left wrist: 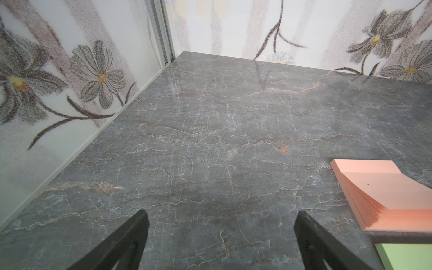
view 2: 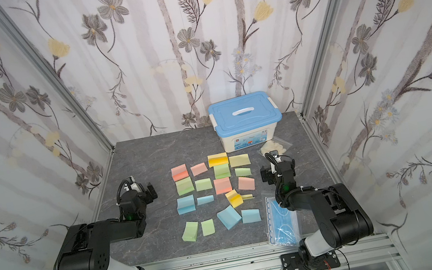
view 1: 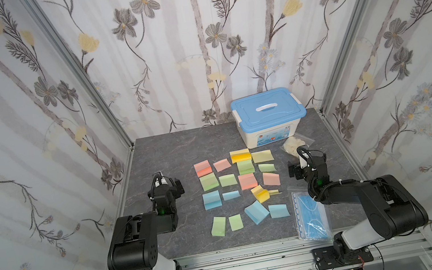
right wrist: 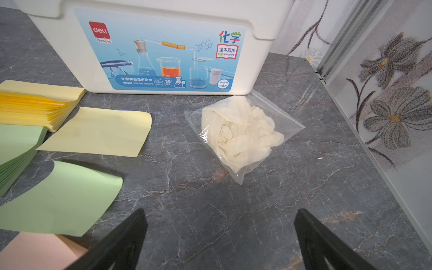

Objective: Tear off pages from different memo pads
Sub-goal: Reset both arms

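Both arms stand at the edges of the grey marble-patterned table [view 1: 158, 157], with the paper between them. My left gripper [left wrist: 222, 214] has its jaws spread wide with nothing between them. It hangs over bare table on the left of the layout, and a pink pad [left wrist: 383, 198] with fanned sheets lies just beside it. My right gripper [right wrist: 221, 211] is likewise spread wide and empty over bare table on the right of the layout. The memo pads [view 1: 209, 181] lie in loose rows mid-table in pink, green, yellow and blue, none touched by either gripper. The pages [view 1: 228, 180] lie flat on the table, most of them just to the right of a pad of the same colour. In the right wrist view, a yellow page [right wrist: 100, 132] sits beside the yellow pad [right wrist: 30, 105], and a green page [right wrist: 60, 198] with one curled edge sits beside a green pad [right wrist: 16, 149]. One small yellow page [view 1: 273, 192] is curled nearly into a roll next to the tilted yellow pad [view 1: 260, 193]. A white storage box [view 1: 268, 114] with a blue lid stands at the back right, lid on. A clear bag of gloves [right wrist: 240, 135] lies just in front of it. A bag of face masks [view 1: 311, 215] lies at the front right, under my right arm.
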Robot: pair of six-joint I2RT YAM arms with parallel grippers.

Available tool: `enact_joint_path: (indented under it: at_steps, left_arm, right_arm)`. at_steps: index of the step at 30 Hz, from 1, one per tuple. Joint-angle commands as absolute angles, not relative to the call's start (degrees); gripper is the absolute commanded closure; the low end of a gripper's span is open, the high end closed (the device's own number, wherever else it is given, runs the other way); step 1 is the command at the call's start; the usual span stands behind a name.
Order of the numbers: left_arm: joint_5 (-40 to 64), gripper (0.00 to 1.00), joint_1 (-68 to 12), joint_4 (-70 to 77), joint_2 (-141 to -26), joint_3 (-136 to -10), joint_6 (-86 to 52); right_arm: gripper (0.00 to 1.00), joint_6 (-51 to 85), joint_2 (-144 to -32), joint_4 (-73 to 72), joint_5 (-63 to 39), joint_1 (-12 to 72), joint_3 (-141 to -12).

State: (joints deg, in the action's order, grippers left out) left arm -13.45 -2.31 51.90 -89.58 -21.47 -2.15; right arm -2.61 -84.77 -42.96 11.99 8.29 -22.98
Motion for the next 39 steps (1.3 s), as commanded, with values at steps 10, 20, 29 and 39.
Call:
enact_joint_path:
  at_steps: [10,20,29,39]
  left_arm:
    - [-13.40,0.00,-2.29,52.63,-89.50,-21.73,-2.44]
    - [-13.42,0.00,-2.33,52.64,-89.49,-21.71,-2.41]
    - [-13.43,0.00,-2.29,52.59,-89.56,-21.72,-2.39]
    - [-13.39,0.00,-2.33,52.64,-89.56,-21.71,-2.43]
  right_arm:
    - [0.00,-2.72,-84.73,-43.50,11.86,8.31,-23.36]
    - [0.00,-2.73,-84.73,-43.46,11.84,8.28,-23.32]
    - [0.00,-2.73,-84.73,-43.50,11.84,8.26,-23.37]
    - [0.00,-7.08,-84.29,-43.59,4.57,9.10,-22.72]
